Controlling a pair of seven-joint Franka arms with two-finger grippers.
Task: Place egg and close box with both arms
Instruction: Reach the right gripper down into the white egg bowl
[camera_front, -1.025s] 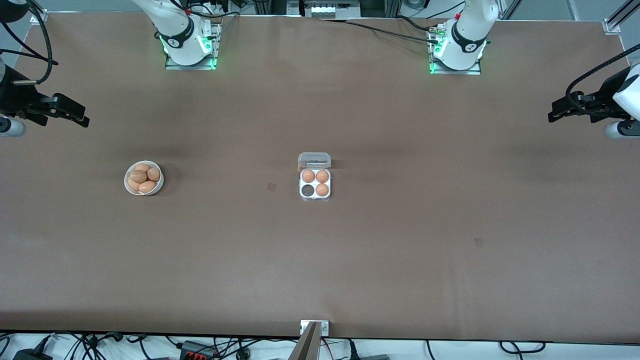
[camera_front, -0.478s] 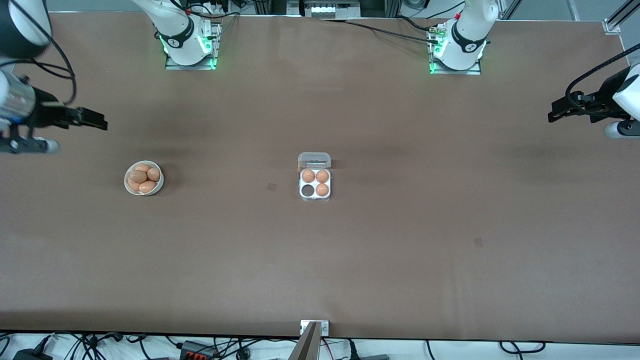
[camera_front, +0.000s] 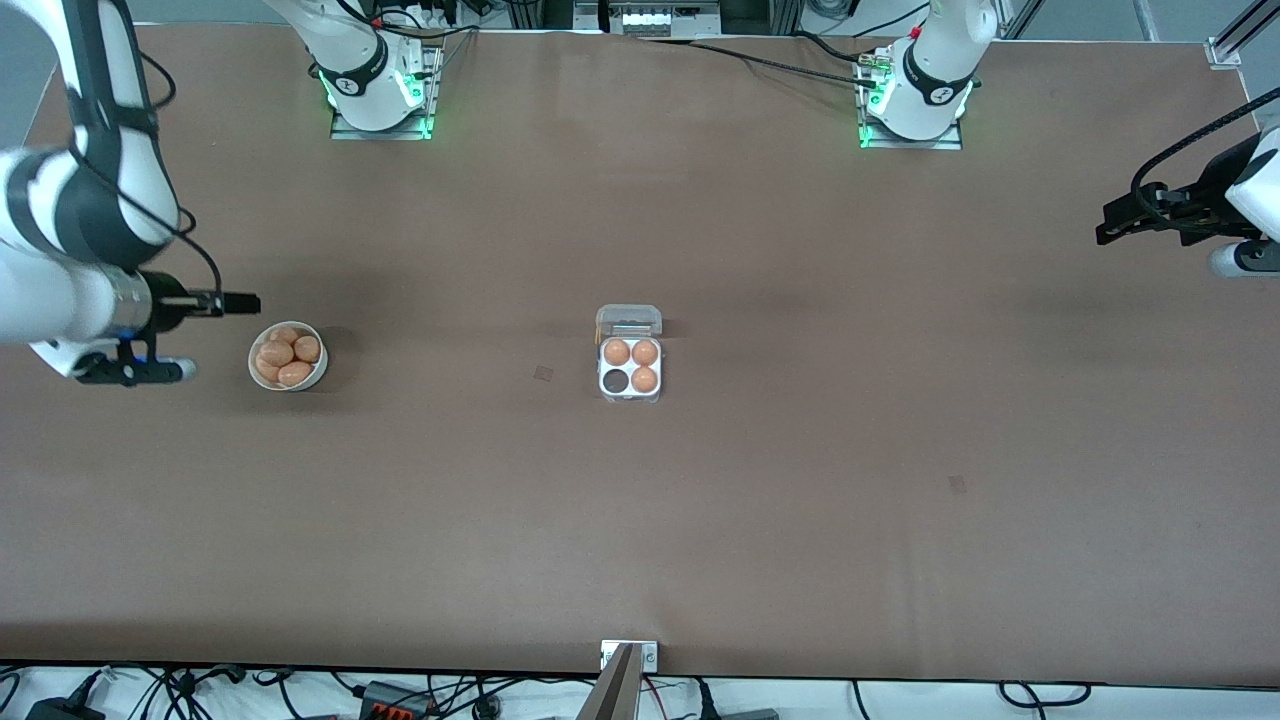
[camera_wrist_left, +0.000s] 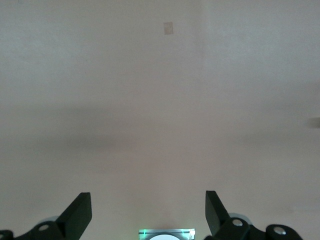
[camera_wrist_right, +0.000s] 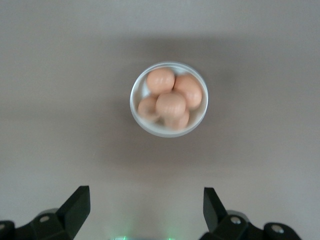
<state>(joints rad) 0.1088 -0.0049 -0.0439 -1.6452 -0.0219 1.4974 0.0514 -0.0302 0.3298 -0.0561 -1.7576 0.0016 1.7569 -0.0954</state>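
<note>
Right, front view first. My right gripper (camera_front: 240, 302), black two-finger, sits at mid-left of the frame, up in the air just beside the round white bowl (camera_front: 288, 356) of orange-brown eggs, w/ nothing in it. The egg (camera_front: 295, 373) I'd take is one of that pile; can't say yet which. The small square clear-plastic box (camera_front: 630, 368) is at frame centre, its clear lid (camera_front: 629, 320) tipped back on the edge nearest the arm bases, so the cells are reachable from above. Three cells hold eggs; the empty cell (camera_front: 615, 381), lower left of the four, is where my egg goes. My left gripper (camera_front: 1110, 225) waits at the upper-right edge of the frame, well apart from the box, prob. parked so the right arm has free run.

Left wrist view: left fingers (camera_wrist_left: 79, 215) stand wide apart at the bottom of the frame, only bare brown tabletop (camera_wrist_left: 160, 100) under them.

Right wrist view: bowl is centre-top of frame, five or so eggs heaped in it, the top one sitting on the rest. My right fingers (camera_wrist_right: 75, 207) are spread wide at the bottom corners, bowl not yet between them. Judging by this, I'm at the approach step: need to get over the bowl, then drop onto the top egg, gently, since it's round and may roll off the heap.
</note>
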